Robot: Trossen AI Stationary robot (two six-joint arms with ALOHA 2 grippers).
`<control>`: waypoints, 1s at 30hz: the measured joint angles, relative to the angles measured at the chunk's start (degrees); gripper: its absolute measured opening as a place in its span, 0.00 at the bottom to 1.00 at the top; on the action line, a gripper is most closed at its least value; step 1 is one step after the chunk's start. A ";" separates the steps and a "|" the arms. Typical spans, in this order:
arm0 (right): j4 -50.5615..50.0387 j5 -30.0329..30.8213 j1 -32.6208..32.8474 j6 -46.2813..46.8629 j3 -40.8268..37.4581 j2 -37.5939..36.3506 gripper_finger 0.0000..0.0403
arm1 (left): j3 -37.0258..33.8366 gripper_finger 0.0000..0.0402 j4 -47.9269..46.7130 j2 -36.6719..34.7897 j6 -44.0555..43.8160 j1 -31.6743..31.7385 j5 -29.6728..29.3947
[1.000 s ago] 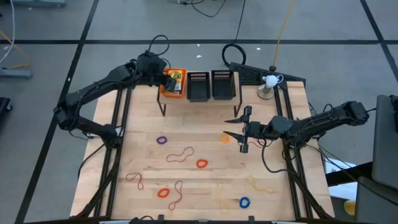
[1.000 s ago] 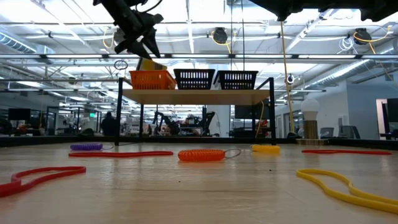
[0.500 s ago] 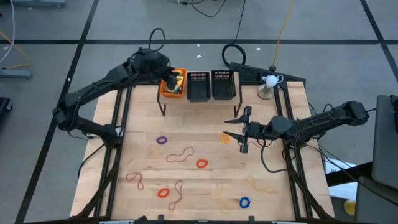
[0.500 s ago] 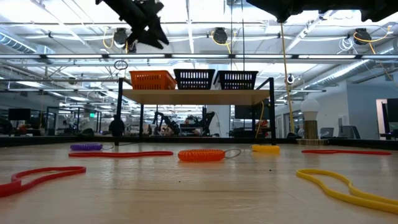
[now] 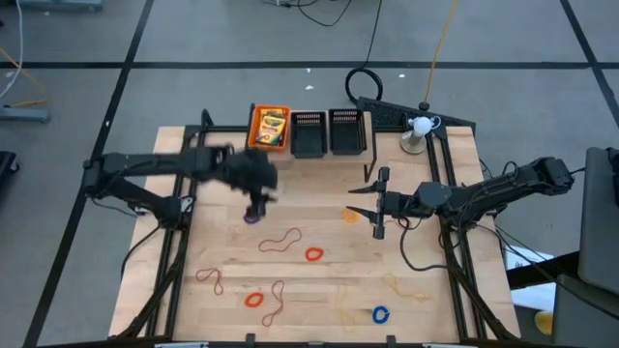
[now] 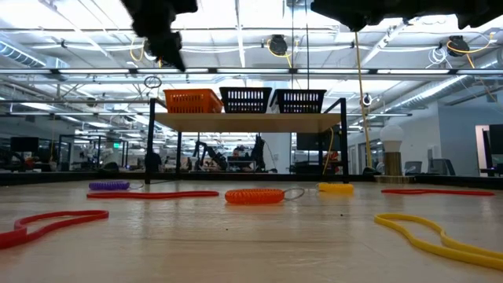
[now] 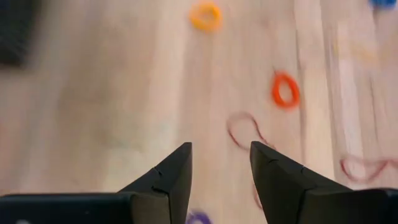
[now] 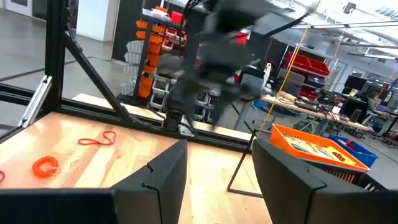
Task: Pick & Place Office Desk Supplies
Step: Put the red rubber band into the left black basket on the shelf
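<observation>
My left gripper (image 5: 257, 201) hangs open above the table's middle left, pointing steeply down. The purple ring (image 5: 251, 217) lies just under it and shows below its fingertips in the left wrist view (image 7: 199, 218). My right gripper (image 5: 353, 199) waits open and level at the middle right, near a yellow-orange ring (image 5: 350, 215). Flat on the wood lie a red ring (image 5: 313, 254), an orange ring (image 5: 253, 299), a blue ring (image 5: 379, 314) and a reddish-brown band (image 5: 279, 240). Yellow-and-green card boxes (image 5: 270, 124) lie in the orange bin (image 5: 255, 141).
Two black mesh bins (image 5: 308, 132) (image 5: 346, 130) stand beside the orange bin on a raised shelf (image 6: 247, 120) at the far edge. A white lamp (image 5: 418, 126) stands at the far right corner. Thin brown (image 5: 210, 280) and tan (image 5: 397, 285) bands lie toward the near edge.
My left gripper has swung away from above the orange bin toward the table's near edge and down, and has rolled about its own line. It now hangs over the purple ring. Its fingers have stayed apart. My right gripper has kept still.
</observation>
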 joint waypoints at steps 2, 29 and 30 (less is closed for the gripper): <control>-0.34 0.02 0.00 0.46 0.00 0.00 0.42 | -3.27 0.39 1.07 -0.07 -4.15 -4.25 -2.71; -11.56 0.00 0.00 20.22 0.00 -0.02 0.42 | -18.41 0.39 23.78 12.18 -20.76 -19.91 -10.92; -11.73 0.01 0.00 20.22 0.00 -0.02 0.42 | -18.41 0.39 23.55 13.06 -20.82 -19.89 -10.88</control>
